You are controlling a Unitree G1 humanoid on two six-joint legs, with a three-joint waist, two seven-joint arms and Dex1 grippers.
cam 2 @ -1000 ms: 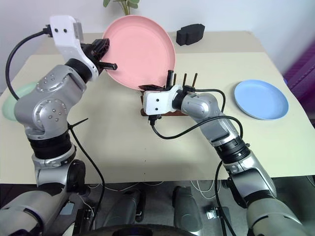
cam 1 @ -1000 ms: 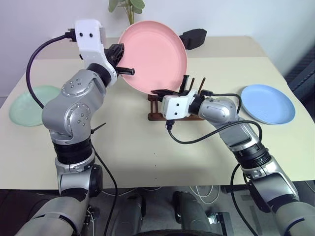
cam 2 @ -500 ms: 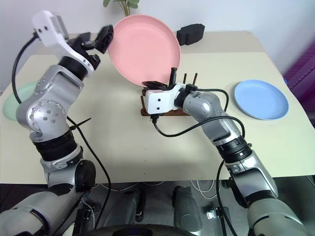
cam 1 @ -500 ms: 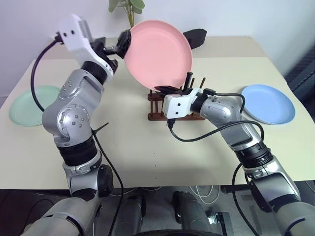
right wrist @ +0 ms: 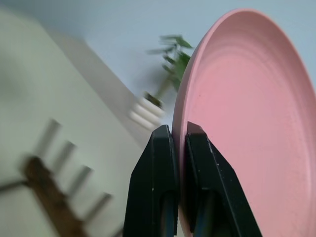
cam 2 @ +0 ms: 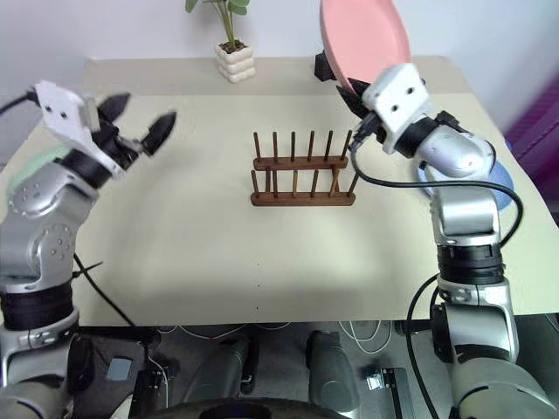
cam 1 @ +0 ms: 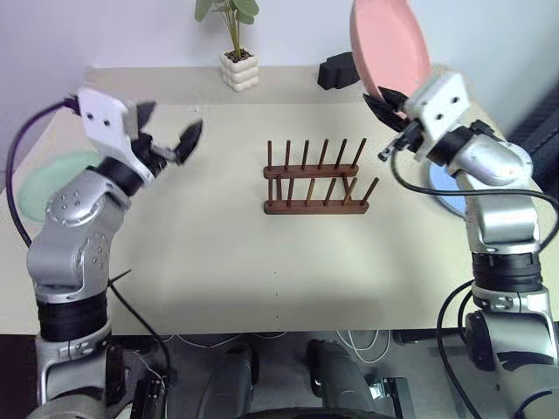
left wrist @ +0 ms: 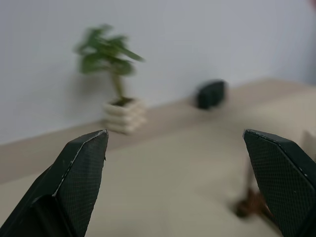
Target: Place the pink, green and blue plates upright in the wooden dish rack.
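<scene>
Right wrist view: gripper (right wrist: 178, 136) clamping pink plate (right wrist: 247, 113)

Head stereo pair looks forward and down over the whole table (cam 1: 218, 253), sharing the wooden dish rack (cam 1: 314, 179) at centre. Left wrist view faces the potted plant (left wrist: 116, 94) from afar. Right wrist view sits close against the pink plate (right wrist: 247, 123).

Both arms are rounded silver-grey metal with black joint bands and small screw holes. White boxy wrist housings trail black cables, ending in black textured fingers (left wrist: 81, 168).
</scene>
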